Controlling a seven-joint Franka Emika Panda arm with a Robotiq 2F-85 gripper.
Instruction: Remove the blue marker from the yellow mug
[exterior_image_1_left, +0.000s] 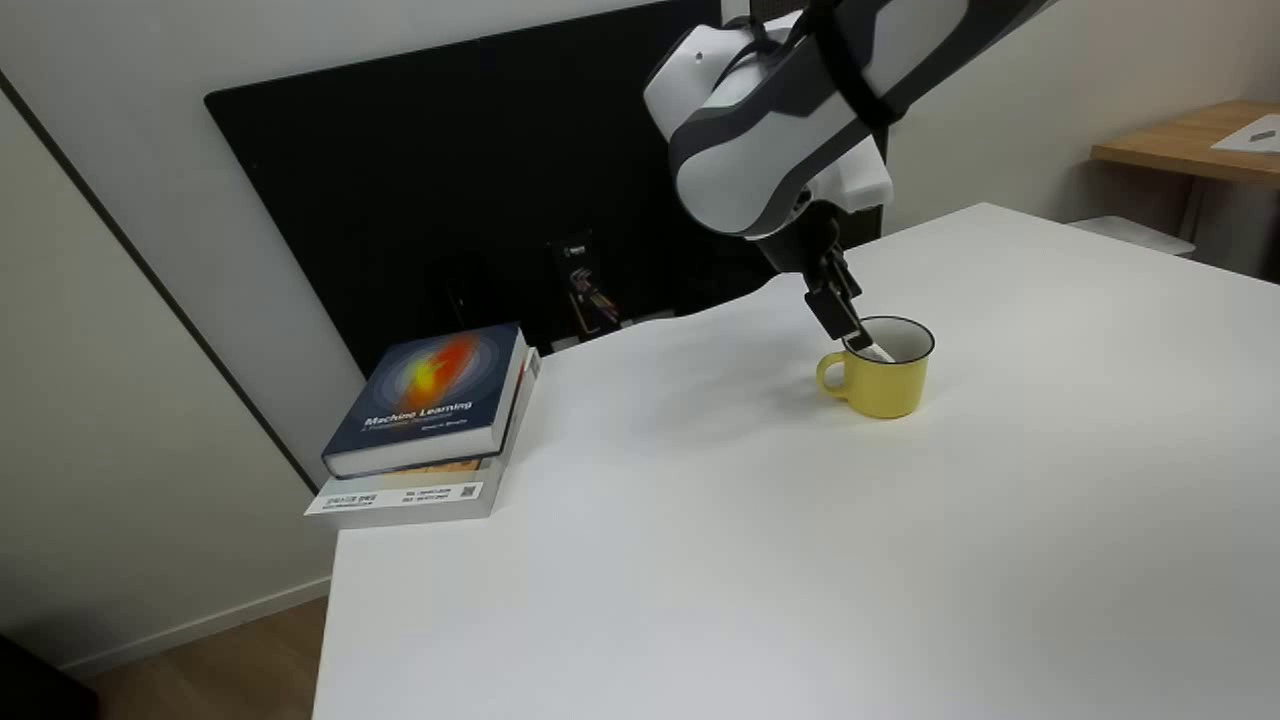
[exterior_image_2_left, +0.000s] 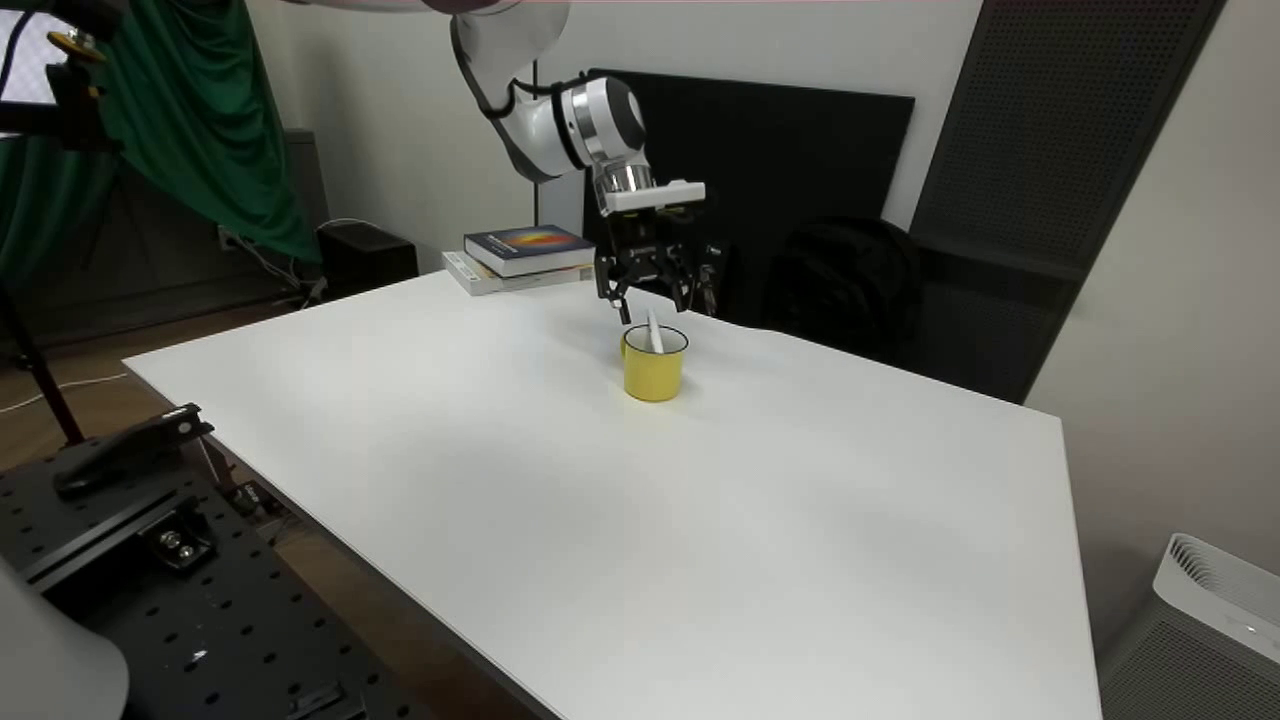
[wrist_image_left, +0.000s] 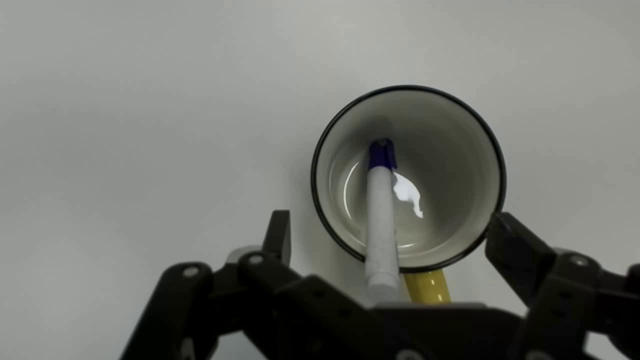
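Note:
The yellow mug (exterior_image_1_left: 888, 392) stands upright on the white table and shows in both exterior views (exterior_image_2_left: 652, 378). In the wrist view I look down into its whitish inside (wrist_image_left: 450, 155); its handle points toward my gripper. The blue marker (wrist_image_left: 381, 215) leans in the mug, blue cap end down inside, white end sticking out over the rim near the handle. Its white barrel also shows in both exterior views (exterior_image_1_left: 879, 352) (exterior_image_2_left: 655, 334). My gripper (wrist_image_left: 391, 231) is open just above the mug, its fingers apart on either side of the marker's white end, not touching it (exterior_image_2_left: 657, 310).
Two stacked books (exterior_image_1_left: 430, 400) lie at a corner of the white table (exterior_image_1_left: 640, 560). A large black panel (exterior_image_2_left: 770, 160) stands behind the table. A black perforated plate (exterior_image_2_left: 240, 620) is beside the table's edge, and a white appliance (exterior_image_2_left: 1200, 620) stands beyond another edge.

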